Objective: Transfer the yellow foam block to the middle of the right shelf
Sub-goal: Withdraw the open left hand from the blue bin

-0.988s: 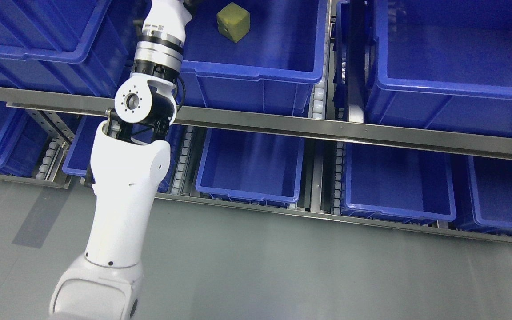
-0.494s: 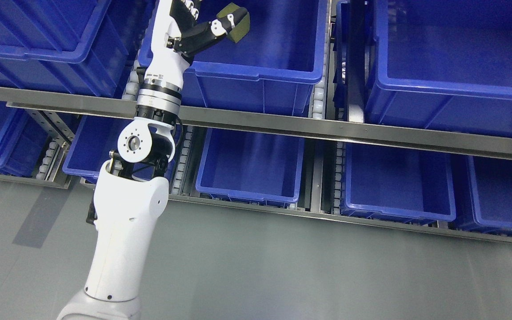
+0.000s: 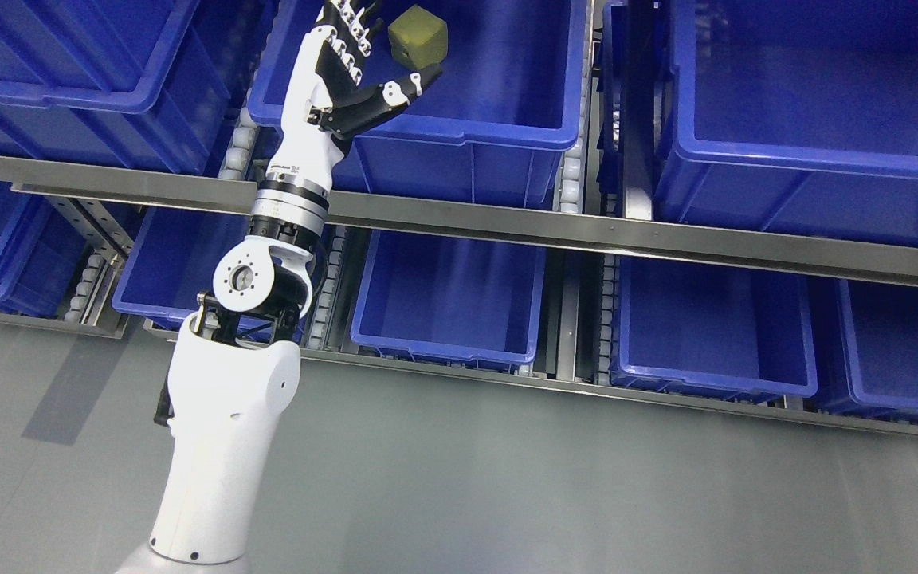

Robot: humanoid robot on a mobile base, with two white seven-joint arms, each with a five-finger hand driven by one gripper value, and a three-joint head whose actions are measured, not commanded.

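Left hand (image 3: 351, 76) with fingers spread, empty, at eleven o'clock.
The yellow cube-shaped foam block (image 3: 417, 37) lies inside the blue plastic bin (image 3: 459, 131) on the upper shelf, at twelve o'clock, just beside the fingertips (image 3: 359, 12), untouched; roughly cubic with no clear long axis, one corner toward the camera.

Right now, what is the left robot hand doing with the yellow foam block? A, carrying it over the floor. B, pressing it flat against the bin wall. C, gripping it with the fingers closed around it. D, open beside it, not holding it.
D: the left robot hand has its fingers spread and its thumb out, just left of and below the yellow foam block, which sits free inside the blue bin.
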